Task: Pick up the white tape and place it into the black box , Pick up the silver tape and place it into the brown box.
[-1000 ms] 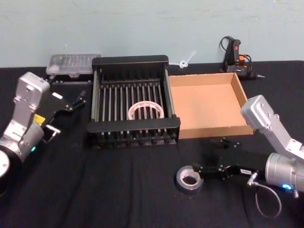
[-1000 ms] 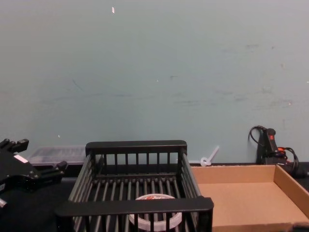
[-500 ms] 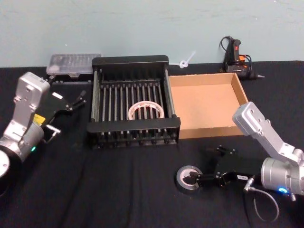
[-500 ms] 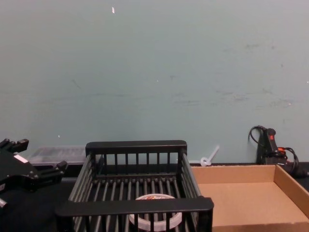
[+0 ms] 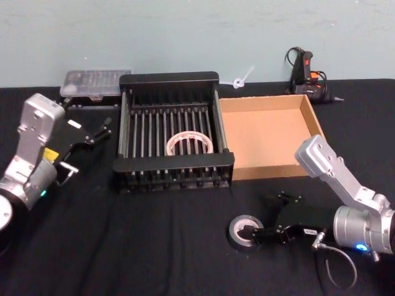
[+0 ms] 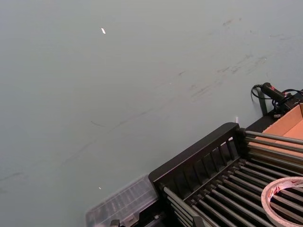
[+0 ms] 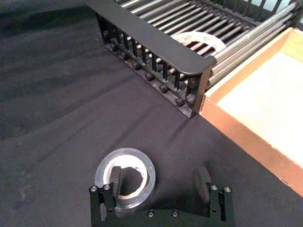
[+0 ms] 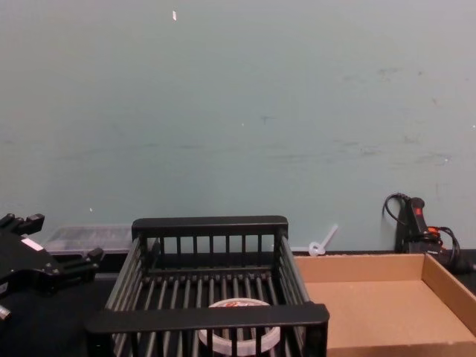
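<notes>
On the left of the black cloth-covered desk point(image 5: 154, 246), the left gripper point(image 5: 99, 132) hangs idle beside the crate, its black fingers spread apart with nothing between them; in the chest view it is cut off by the lower left edge. Behind it, against the wall, lies a clear plastic lidded case point(image 5: 95, 83), blurred in the left wrist view.

Next comes the black box point(image 5: 173, 163), a slatted plastic crate with thick rims. The white tape point(image 5: 189, 143), a thin wide ring with a reddish printed core, lies flat on the crate's barred floor towards the near wall (from the chest view the front rim hides its lower half, and the left wrist view cuts it off at the corner).

In front of the crate, on the bare cloth, sits the silver tape point(image 7: 125, 177), a small thick grey roll lying flat. The right gripper point(image 7: 158, 183) is down at it with its jaws wide: one finger point(image 7: 116, 177) stands inside the roll's centre hole, the other well outside the roll on the cloth. Whether the inner finger touches the roll's inside wall is hard to make out.

To the right, the brown box point(image 5: 308, 120), a shallow cardboard tray, stands touching the crate's side. Behind it rests a black corded tool point(image 5: 305, 71) with orange marks.
</notes>
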### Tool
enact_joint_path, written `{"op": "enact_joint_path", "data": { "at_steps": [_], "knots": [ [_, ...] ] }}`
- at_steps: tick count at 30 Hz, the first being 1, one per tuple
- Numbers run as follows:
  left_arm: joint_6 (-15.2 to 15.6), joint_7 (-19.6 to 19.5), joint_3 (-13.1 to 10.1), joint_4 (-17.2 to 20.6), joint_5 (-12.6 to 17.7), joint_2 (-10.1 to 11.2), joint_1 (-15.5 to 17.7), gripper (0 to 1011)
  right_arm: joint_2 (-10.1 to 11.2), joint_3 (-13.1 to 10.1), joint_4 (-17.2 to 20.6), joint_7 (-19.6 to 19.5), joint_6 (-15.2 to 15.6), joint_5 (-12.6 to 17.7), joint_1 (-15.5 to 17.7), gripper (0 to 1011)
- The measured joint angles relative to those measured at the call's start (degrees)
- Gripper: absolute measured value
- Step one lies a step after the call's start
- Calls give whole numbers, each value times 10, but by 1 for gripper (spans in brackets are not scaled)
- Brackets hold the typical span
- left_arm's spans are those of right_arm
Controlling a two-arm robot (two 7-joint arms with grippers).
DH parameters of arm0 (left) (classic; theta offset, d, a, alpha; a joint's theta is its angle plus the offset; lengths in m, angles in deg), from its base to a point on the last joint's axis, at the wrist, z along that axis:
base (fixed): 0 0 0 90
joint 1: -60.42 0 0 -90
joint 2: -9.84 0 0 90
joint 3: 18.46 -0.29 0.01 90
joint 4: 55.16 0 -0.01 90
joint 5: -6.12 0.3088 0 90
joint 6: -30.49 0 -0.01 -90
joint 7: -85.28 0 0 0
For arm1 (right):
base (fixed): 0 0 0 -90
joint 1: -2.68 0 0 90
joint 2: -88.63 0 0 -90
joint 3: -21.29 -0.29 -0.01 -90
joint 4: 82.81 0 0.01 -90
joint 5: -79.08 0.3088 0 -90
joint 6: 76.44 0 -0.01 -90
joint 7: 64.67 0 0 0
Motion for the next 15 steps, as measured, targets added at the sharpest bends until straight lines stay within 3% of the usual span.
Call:
{"op": "enact_joint_path", "data": {
  "at_steps": [15],
  "knots": [
    [0,0,0,0,0,0,0,1001,-7,10,-13,2,6,-7,-12,1002]
  ]
}}
